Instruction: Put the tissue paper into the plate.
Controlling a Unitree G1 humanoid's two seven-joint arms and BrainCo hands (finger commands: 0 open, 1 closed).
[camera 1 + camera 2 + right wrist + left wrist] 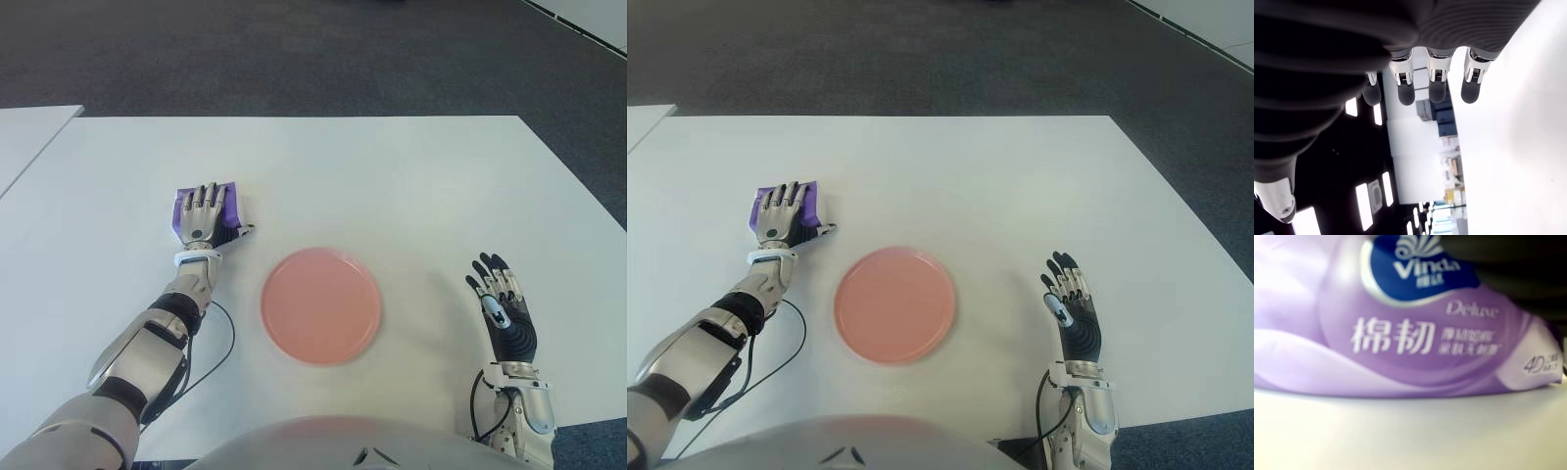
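Your left hand (203, 217) is lying flat over the purple Vinda tissue pack (233, 203), which is sitting on the white table (392, 186) to the left of the pink plate (320, 305) and a little farther from you than it. The fingers are stretched out across the top of the pack with the thumb sticking out toward the plate side; they are not visibly wrapping its edges, so treat this as covering rather than a secured grasp. The left wrist view is filling up with the pack's printed side (1410, 328), sitting right down on the table, with no finger visibly curled under it.

What matters for your next move: the plate is lying to the right of the pack and nearer to you, well apart from it, so the carry is going rightward and back toward your body. The pack's visible outline is too covered to give you its long axis with confidence.

Your right hand (1073, 311) is showing to the right of the plate, fingers spread and holding nothing. The left is clearly the nearer hand.
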